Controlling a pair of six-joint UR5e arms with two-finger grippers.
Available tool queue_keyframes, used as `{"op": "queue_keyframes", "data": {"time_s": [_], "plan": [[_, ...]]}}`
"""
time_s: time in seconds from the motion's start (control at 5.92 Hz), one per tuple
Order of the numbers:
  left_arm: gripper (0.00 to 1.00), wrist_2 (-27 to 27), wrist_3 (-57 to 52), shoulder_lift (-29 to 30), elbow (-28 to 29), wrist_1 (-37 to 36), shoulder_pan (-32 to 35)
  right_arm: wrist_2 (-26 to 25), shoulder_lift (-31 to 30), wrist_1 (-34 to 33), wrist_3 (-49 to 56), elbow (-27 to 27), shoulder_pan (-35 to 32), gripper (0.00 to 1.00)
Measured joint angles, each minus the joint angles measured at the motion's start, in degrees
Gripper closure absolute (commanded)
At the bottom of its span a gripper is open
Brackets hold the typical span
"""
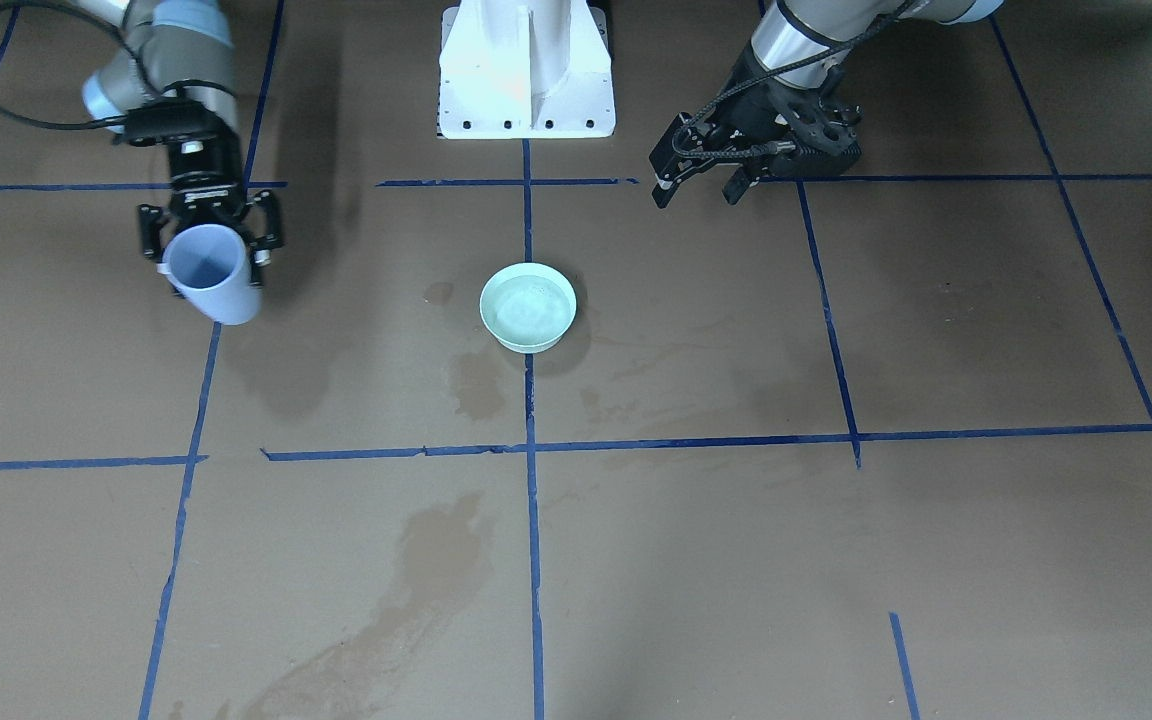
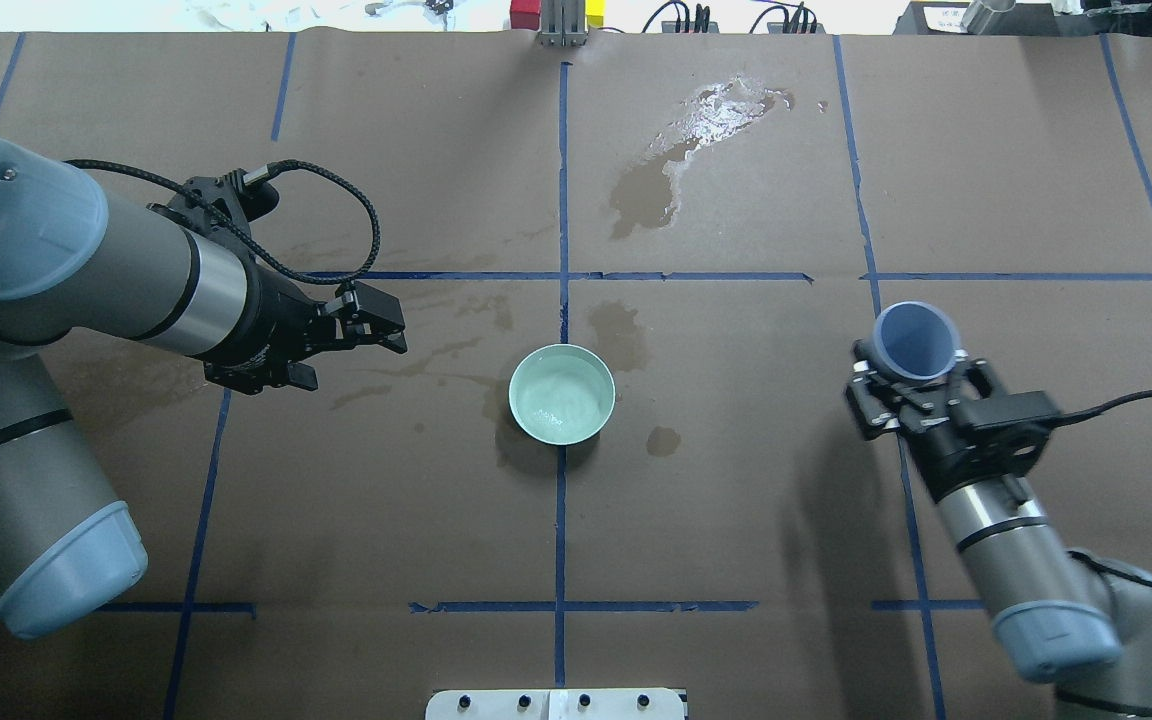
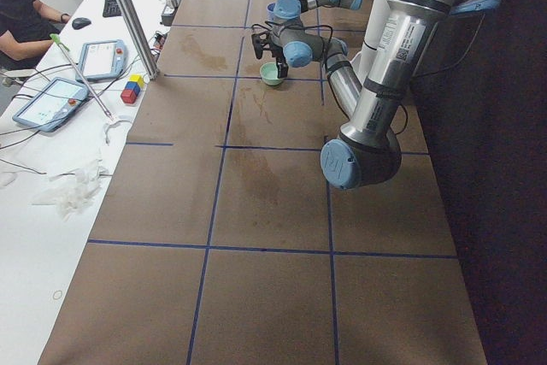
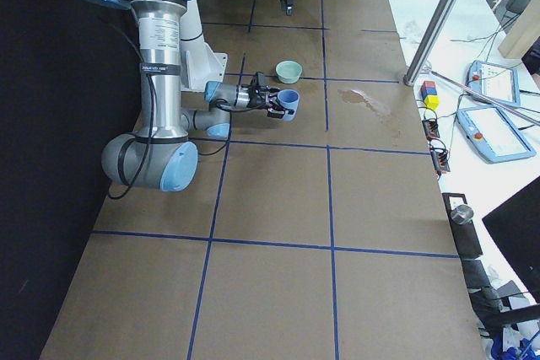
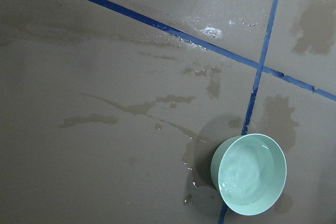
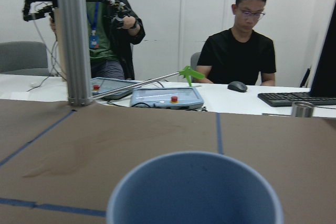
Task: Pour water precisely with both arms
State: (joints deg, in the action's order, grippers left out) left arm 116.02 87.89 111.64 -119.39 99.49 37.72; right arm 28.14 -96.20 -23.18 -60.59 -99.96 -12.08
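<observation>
A mint-green bowl [image 1: 528,307] [image 2: 562,393] stands at the table's middle on a blue tape line. It holds a shallow glossy pool of water [image 5: 247,170]. My right gripper [image 1: 211,245] [image 2: 921,385] is shut on a light-blue cup [image 1: 211,272] [image 2: 916,338], held about upright, well to the bowl's side. The right wrist view shows only the cup's rim [image 6: 194,184], and I cannot tell if there is water in it. My left gripper [image 1: 698,188] [image 2: 361,350] is open and empty, on the bowl's other side and apart from it.
The white pedestal [image 1: 526,70] stands at the robot's edge. Wet stains mark the brown paper [image 1: 416,590], and a glossy spill [image 2: 706,115] lies at the far side. A metal post [image 4: 439,23], coloured blocks [image 4: 429,94] and tablets [image 3: 51,102] line the operators' side.
</observation>
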Motion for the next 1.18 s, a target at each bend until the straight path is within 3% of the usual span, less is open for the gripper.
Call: {"op": "queue_keyframes", "data": {"time_s": [0.34, 0.84, 1.18], "plan": [[0.00, 0.0, 0.0, 0.0, -0.1, 0.0, 0.1, 1.7, -6.1, 0.7, -5.6, 2.2, -4.8, 1.00], [0.00, 0.0, 0.0, -1.1, -1.2, 0.0, 0.1, 7.5, -6.3, 12.4, -5.5, 13.8, -9.6, 1.00], [0.00, 0.0, -0.1, -1.5, -1.6, 0.0, 0.1, 11.0, -6.0, 16.8, -4.0, 16.3, -11.6, 0.91]]}}
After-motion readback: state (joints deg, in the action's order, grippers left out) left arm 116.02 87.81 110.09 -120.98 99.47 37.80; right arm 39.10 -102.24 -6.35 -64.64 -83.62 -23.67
